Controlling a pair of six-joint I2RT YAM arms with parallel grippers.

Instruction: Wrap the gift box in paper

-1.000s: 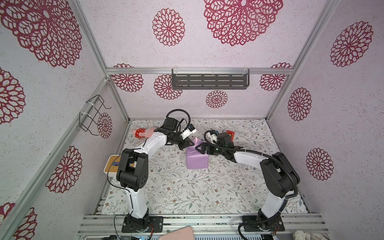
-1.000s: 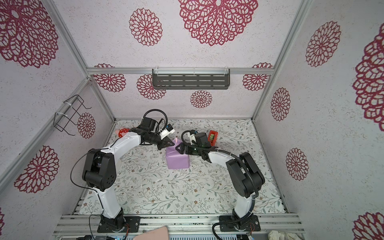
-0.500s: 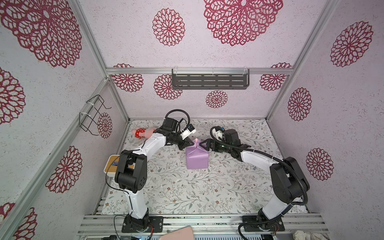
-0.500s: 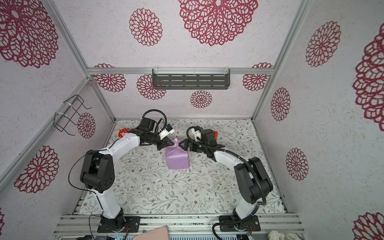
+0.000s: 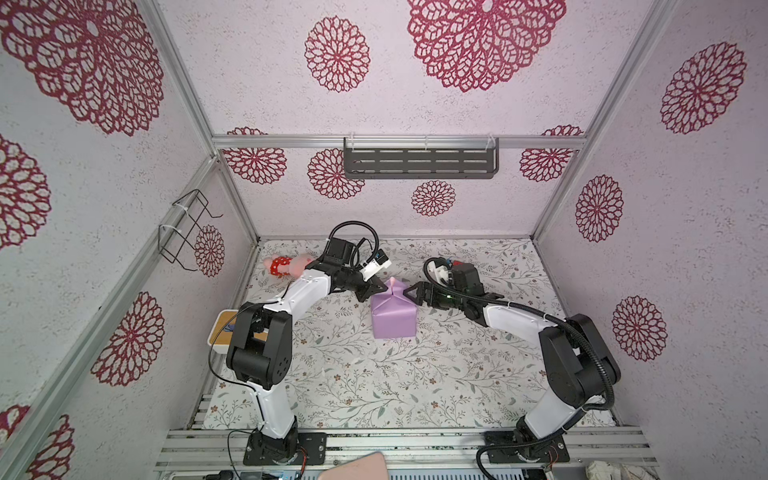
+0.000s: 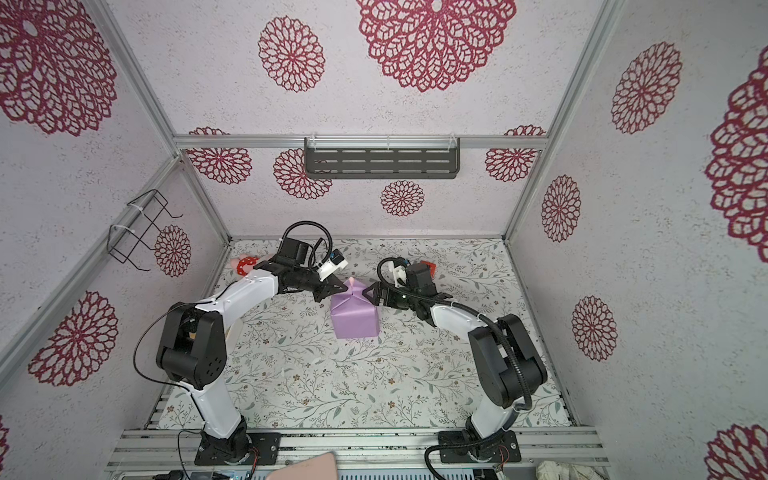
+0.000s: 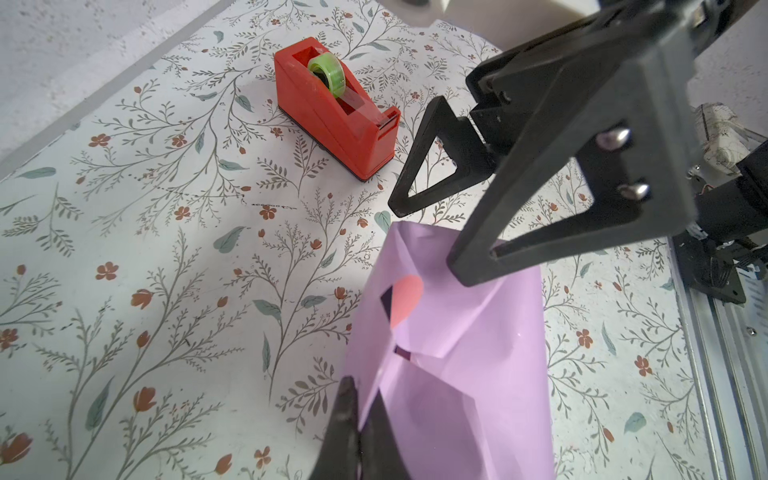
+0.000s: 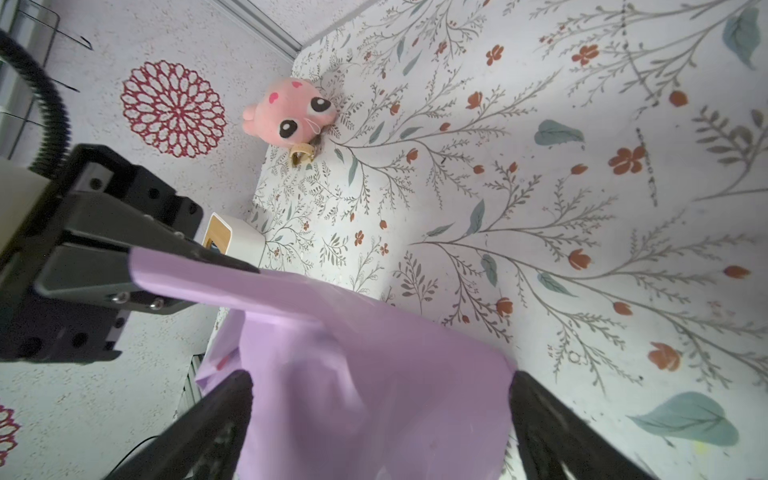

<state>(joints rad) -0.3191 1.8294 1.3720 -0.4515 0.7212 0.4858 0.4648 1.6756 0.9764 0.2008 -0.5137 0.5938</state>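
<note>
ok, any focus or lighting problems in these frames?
Left wrist view: tape dispenser sharp, left gripper's fingers at the frame edge blurred. Right wrist view: plush toy crisp, right gripper's fingers soft. Both top views: even light, no glare.

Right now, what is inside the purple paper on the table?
The paper stands folded into a box shape. In the left wrist view, small dark gaps and a rounded pink-orange shape show at the folds. Whatever is inside is mostly covered; I cannot tell what it is.
</note>
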